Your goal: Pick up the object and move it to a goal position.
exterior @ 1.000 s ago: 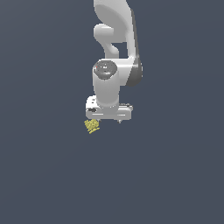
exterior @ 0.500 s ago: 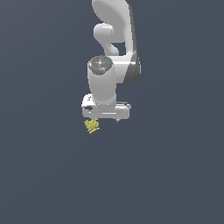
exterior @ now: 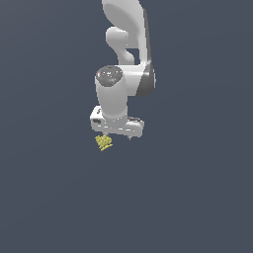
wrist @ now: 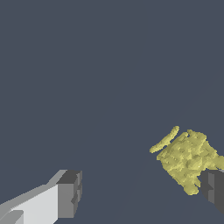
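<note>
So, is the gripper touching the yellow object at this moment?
Cannot tell. In the wrist view the yellow object lies right against one dark fingertip, with the open gripper wide around it. No clear gap shows, and no clear contact either.

Below me spreads a plain dark grey floor (exterior: 54, 197). The pale-yellow spiky object (exterior: 103, 142) lies on it

Glossy white rounded arm links with dark grey joint bands; a boxy white hand (exterior: 116, 139) carrying blocky dark grey fingertips (wrist: 69, 194)
</note>
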Controlling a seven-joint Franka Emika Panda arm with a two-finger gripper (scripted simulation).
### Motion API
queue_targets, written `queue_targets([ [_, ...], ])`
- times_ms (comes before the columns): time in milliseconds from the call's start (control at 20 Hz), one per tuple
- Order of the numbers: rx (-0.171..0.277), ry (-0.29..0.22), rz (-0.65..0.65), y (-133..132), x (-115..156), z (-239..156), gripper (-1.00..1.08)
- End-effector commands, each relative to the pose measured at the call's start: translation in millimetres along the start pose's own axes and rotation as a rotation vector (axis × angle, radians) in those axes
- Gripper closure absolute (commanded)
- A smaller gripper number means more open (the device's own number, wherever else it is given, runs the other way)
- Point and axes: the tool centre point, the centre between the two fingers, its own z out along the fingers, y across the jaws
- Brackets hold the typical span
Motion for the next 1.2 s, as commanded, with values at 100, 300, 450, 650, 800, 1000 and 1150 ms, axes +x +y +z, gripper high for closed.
queue_targets([
  [100, -0.001, 0.003, 0.109, 11, -2, 8, -0.92],
  [300, -0.002, 0.006, 0.236, 25, -5, 16, -0.92],
  [450, -0.004, 0.010, 0.338, 35, -7, 22, -0.92],
  [650, -0.006, 0.016, 0.475, 50, -11, 31, -0.92],
  [800, -0.008, 0.020, 0.572, 61, -14, 36, -0.92],
  [1000, -0.011, 0.026, 0.677, 72, -17, 42, -0.92],
  [1150, -0.012, 0.030, 0.737, 79, -19, 45, -0.92],
])
